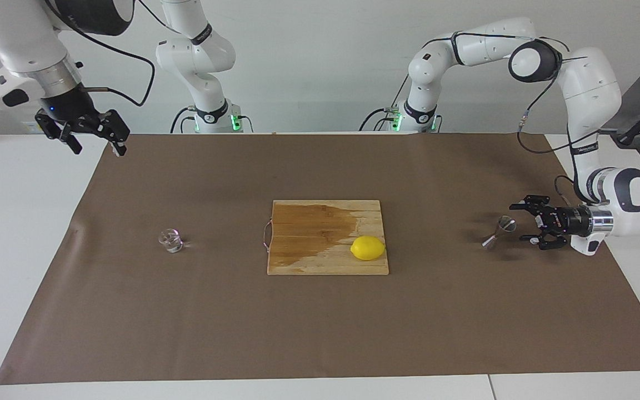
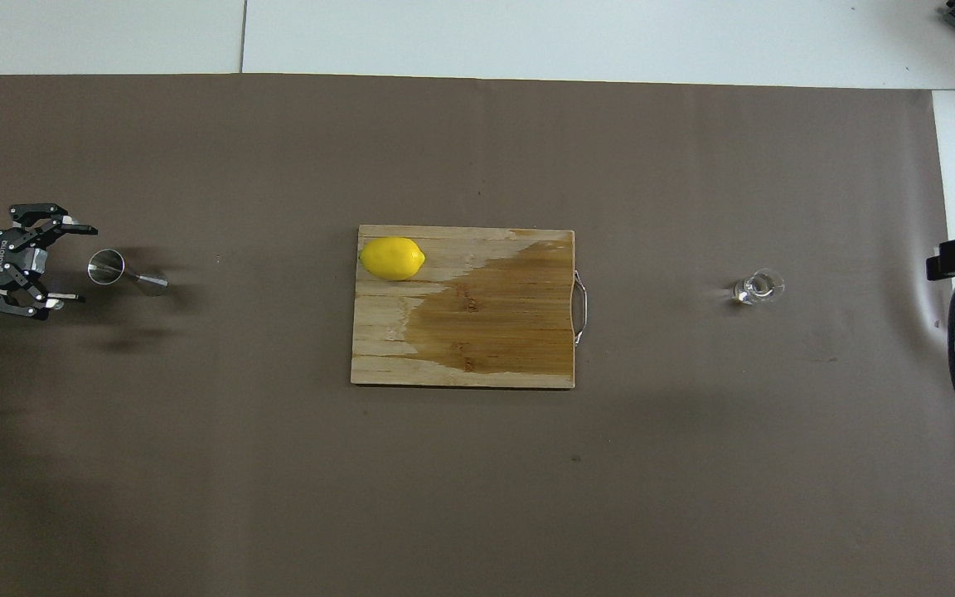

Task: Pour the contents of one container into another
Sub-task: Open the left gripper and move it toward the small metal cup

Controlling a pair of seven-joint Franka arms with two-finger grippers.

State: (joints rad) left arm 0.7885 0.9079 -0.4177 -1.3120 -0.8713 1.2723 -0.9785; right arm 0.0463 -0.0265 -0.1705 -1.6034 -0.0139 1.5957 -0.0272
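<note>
Overhead view: open left gripper (image 2: pixel 71 261) just beside jigger (image 2: pixel 106 267).

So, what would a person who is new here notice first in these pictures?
Probably the yellow lemon on the wooden cutting board in the middle of the brown mat. Next, the open left gripper, low beside the steel jigger at the left arm's end. The right gripper waits raised at the mat's edge.

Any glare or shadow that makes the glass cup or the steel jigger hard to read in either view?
Facing view: the glass cup shows only as faint highlights on the brown paper; the jigger stands out, soft shadow beside it. Overhead view: the cup glints at its rim; the jigger's mouth is a dark disc with a bright rim, its shadow and the left claw's diffuse.
</note>
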